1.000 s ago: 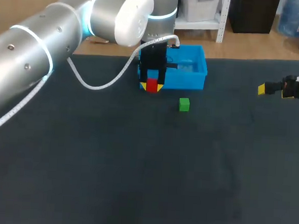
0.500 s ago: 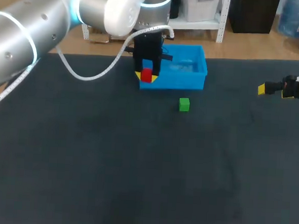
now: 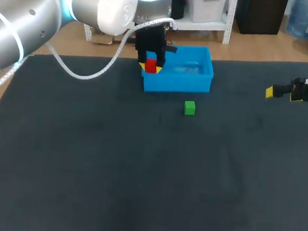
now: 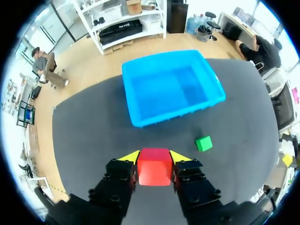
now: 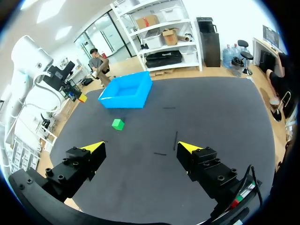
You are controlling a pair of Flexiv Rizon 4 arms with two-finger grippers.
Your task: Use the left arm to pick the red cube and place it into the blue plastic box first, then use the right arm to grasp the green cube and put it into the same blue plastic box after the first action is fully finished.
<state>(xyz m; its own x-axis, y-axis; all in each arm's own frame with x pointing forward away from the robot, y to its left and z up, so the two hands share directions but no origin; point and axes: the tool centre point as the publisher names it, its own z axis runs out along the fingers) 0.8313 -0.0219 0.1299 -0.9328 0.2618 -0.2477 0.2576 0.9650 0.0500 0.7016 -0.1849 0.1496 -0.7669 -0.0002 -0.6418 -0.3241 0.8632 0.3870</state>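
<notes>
My left gripper [image 3: 150, 67] is shut on the red cube [image 3: 150, 66] and holds it in the air in front of the left end of the blue plastic box [image 3: 198, 80]. In the left wrist view the red cube [image 4: 154, 166] sits between the yellow-tipped fingers [image 4: 129, 156], with the blue box [image 4: 136, 108] ahead and below. The green cube [image 3: 189, 108] lies on the dark mat just in front of the box; it shows too as the green cube [image 4: 203, 143] and the green cube [image 5: 118, 123]. My right gripper [image 3: 281, 92] waits open at the right edge, its fingers [image 5: 93, 148] spread wide with nothing between them.
The dark mat [image 3: 140, 172] covers the table. From the right wrist, the blue box [image 5: 124, 99] stands far ahead with the left arm [image 5: 33, 89] beside it.
The left gripper has carried the red cube almost straight up, still in front of the box's left corner. The right arm has stayed still.
</notes>
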